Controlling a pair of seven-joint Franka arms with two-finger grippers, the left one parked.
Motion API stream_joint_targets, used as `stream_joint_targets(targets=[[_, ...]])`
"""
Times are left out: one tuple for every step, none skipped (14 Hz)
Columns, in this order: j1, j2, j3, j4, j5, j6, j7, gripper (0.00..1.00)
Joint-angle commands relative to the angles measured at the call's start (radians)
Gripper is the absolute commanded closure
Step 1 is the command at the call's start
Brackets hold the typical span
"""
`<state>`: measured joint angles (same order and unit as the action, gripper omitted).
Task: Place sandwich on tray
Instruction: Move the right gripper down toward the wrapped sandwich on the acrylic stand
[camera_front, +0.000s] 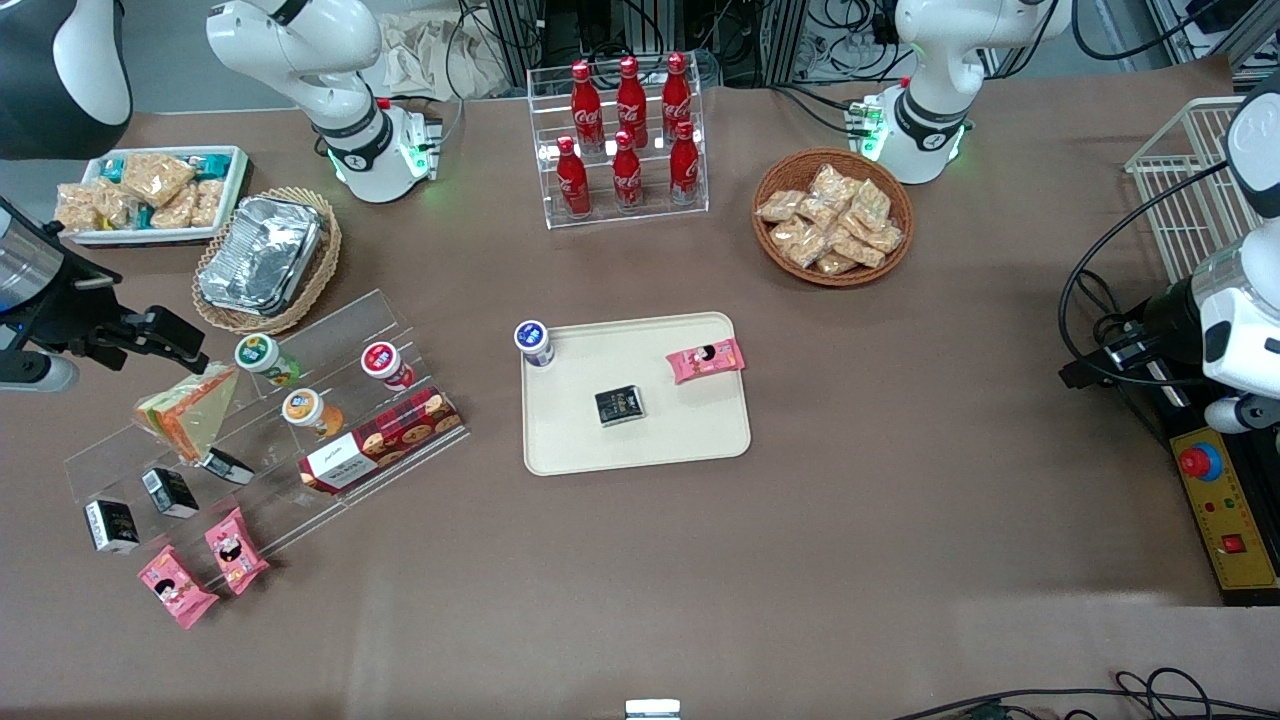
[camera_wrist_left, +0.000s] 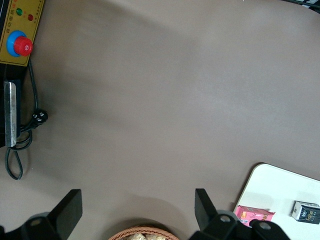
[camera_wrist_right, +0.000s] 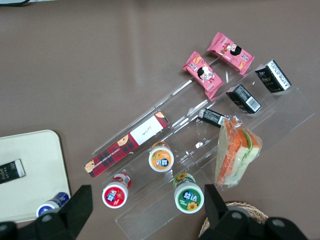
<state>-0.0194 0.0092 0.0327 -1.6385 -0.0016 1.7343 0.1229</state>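
The sandwich (camera_front: 190, 410) is a clear-wrapped triangular wedge with orange and green filling, leaning on a step of the clear acrylic rack (camera_front: 330, 340); the right wrist view shows the sandwich (camera_wrist_right: 235, 155) too. My right gripper (camera_front: 170, 340) hovers just above the rack, a little farther from the front camera than the sandwich and not touching it. In the wrist view the gripper (camera_wrist_right: 147, 210) is open, its fingers (camera_wrist_right: 80, 205) wide apart over two lidded cups. The cream tray (camera_front: 650, 440) lies mid-table, toward the parked arm from the rack, and the tray (camera_wrist_right: 30, 155) also shows here.
On the tray are a black box (camera_front: 620, 405), a pink packet (camera_front: 706, 360) and a blue-lidded cup (camera_front: 533, 340). The rack holds cups, a red cookie box (camera_front: 385, 440), black boxes and pink packets. A wicker basket of foil containers (camera_front: 262, 255) stands close to the gripper.
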Motion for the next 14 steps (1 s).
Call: stream_joint_targets(targets=[[-0.008,0.012,0.001,0.025,0.022,-0.028,0.011,0.01],[-0.008,0.012,0.000,0.025,0.022,-0.030,0.014,0.01],[-0.008,0.014,-0.001,0.023,0.022,-0.032,0.017,0.01],[-0.010,0.009,-0.002,0.013,0.022,-0.045,0.018,0.01],[-0.017,0.015,-0.011,0.009,0.022,-0.059,0.018,0.01],[-0.017,0.012,-0.014,-0.010,0.022,-0.062,0.020,0.01],[-0.017,0.008,-0.017,-0.026,0.022,-0.062,0.020,0.01],[-0.028,0.006,-0.017,-0.038,0.022,-0.061,0.020,0.01],[-0.055,0.003,-0.017,-0.056,0.022,-0.049,0.020,0.01],[-0.072,0.006,-0.017,-0.067,0.022,-0.038,0.020,0.01],[-0.102,0.008,-0.017,-0.086,0.020,-0.012,0.006,0.01],[-0.122,0.009,-0.017,-0.113,0.018,0.019,0.001,0.01],[-0.123,0.009,-0.017,-0.138,0.015,0.040,-0.005,0.01],[-0.125,0.011,-0.017,-0.161,0.008,0.072,-0.006,0.01]])
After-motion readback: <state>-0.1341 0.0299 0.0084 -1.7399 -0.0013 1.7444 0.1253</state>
